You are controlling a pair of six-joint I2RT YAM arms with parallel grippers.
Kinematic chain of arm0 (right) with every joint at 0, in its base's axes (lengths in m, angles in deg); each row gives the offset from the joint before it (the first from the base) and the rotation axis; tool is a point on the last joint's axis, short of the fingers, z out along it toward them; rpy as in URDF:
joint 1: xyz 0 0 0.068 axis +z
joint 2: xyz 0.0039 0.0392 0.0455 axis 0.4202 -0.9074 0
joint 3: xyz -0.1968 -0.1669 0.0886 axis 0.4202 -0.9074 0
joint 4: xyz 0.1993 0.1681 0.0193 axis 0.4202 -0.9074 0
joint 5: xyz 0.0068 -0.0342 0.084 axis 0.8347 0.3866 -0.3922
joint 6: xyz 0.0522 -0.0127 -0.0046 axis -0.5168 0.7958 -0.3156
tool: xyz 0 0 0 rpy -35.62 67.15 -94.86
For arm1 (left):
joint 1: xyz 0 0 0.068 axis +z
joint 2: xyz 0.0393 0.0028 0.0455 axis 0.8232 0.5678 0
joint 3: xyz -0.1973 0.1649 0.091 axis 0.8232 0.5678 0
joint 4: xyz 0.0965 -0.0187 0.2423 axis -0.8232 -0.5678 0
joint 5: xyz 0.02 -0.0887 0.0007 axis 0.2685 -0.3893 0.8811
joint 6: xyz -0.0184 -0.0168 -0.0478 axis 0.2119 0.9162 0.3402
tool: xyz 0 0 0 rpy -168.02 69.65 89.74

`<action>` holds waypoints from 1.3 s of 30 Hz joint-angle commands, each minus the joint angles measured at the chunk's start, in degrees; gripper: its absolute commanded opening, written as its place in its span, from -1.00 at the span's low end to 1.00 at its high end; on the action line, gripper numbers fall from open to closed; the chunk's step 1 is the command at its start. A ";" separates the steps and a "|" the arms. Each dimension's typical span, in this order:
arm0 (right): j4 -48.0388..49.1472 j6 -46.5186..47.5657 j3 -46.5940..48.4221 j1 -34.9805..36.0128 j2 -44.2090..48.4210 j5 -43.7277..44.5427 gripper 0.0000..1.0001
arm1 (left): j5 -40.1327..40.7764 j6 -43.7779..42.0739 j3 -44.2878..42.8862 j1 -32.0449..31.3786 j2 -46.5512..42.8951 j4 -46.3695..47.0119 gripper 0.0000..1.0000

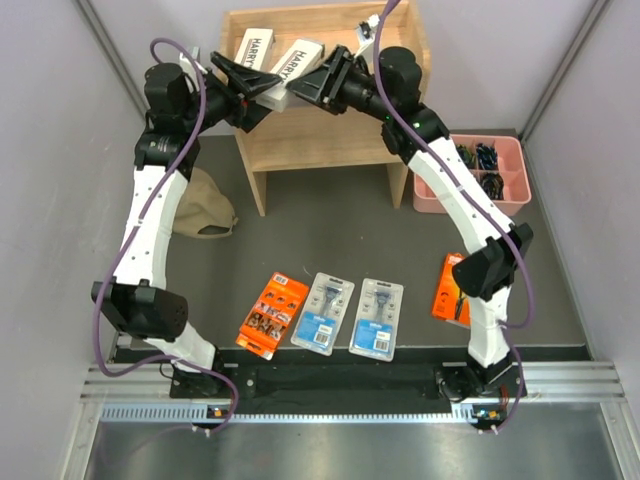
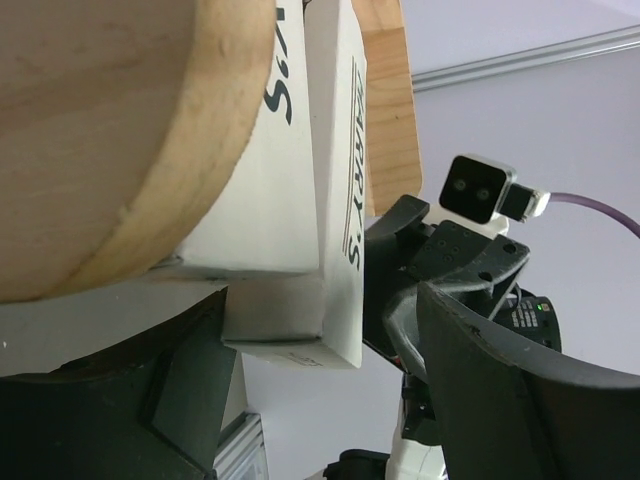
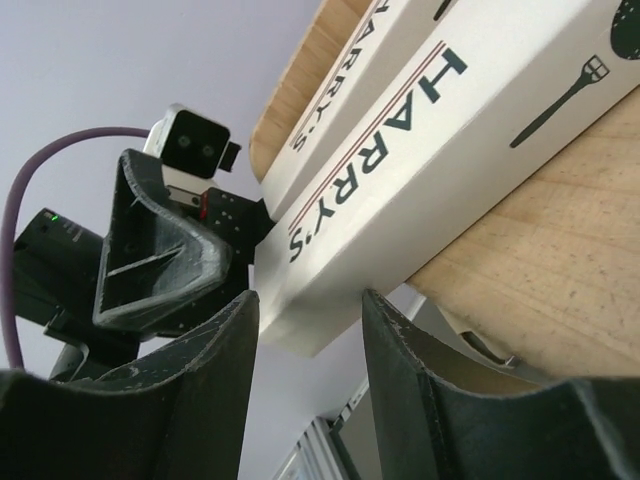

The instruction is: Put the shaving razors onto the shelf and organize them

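Observation:
The light-wood shelf (image 1: 322,130) stands at the back. Two white HARRY'S boxes (image 1: 254,47) (image 1: 297,60) lie side by side on its top tier, their near ends overhanging the front edge. My left gripper (image 1: 238,82) is open at the right box's end; in the left wrist view (image 2: 320,335) the box ends (image 2: 290,320) sit between wide jaws. My right gripper (image 1: 308,86) is partly shut, its fingertips (image 3: 240,330) on the right box's end (image 3: 330,290). On the table lie an orange pack (image 1: 273,315), two blister packs (image 1: 323,312) (image 1: 377,318) and another orange pack (image 1: 450,290), partly hidden by my right arm.
A pink compartmented tray (image 1: 510,200) with small dark items stands right of the shelf. A tan cloth (image 1: 203,207) lies left of the shelf by my left arm. Grey walls close in on both sides. The two grippers face each other closely at the shelf front.

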 commanded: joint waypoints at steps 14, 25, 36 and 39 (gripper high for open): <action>2.62 -1.32 6.01 -1.33 -4.53 0.94 -0.08 | -1.80 0.52 3.28 -0.02 -5.21 6.96 0.50; 5.34 -2.90 5.66 -1.42 -5.32 -0.20 -0.08 | -2.68 -0.89 6.36 -0.02 -6.53 6.79 0.51; 9.39 -4.57 4.16 -1.50 -5.67 -1.43 -0.08 | -2.77 -2.82 6.88 -0.02 -7.84 5.65 0.52; 10.09 -4.84 3.90 -1.50 -5.85 -1.17 -0.07 | -2.94 -3.61 7.59 -0.02 -8.46 5.73 0.52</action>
